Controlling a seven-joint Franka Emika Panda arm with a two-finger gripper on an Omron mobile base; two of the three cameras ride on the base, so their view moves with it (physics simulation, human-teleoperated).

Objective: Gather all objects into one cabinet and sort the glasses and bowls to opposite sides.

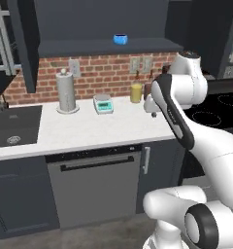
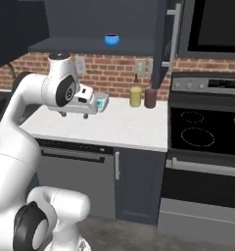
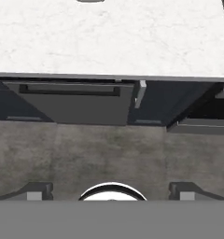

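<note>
While one squat bright-blue cup [image 1: 120, 39] sits on the wide dark grey wall cabinet's shelf [image 1: 79, 47], the two-finger gripper [image 3: 111, 190], fingers spread and empty above the floor in front of the white countertop [image 2: 120, 128], apparently must next seek another object.

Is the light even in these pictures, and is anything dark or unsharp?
Left base view: soft even light, the blue cup sits bright against the dark cabinet interior. Right base view: the same, with faint shade under the white arm. Hand view: pale countertop almost washed out, floor dim, edges slightly soft.
</note>
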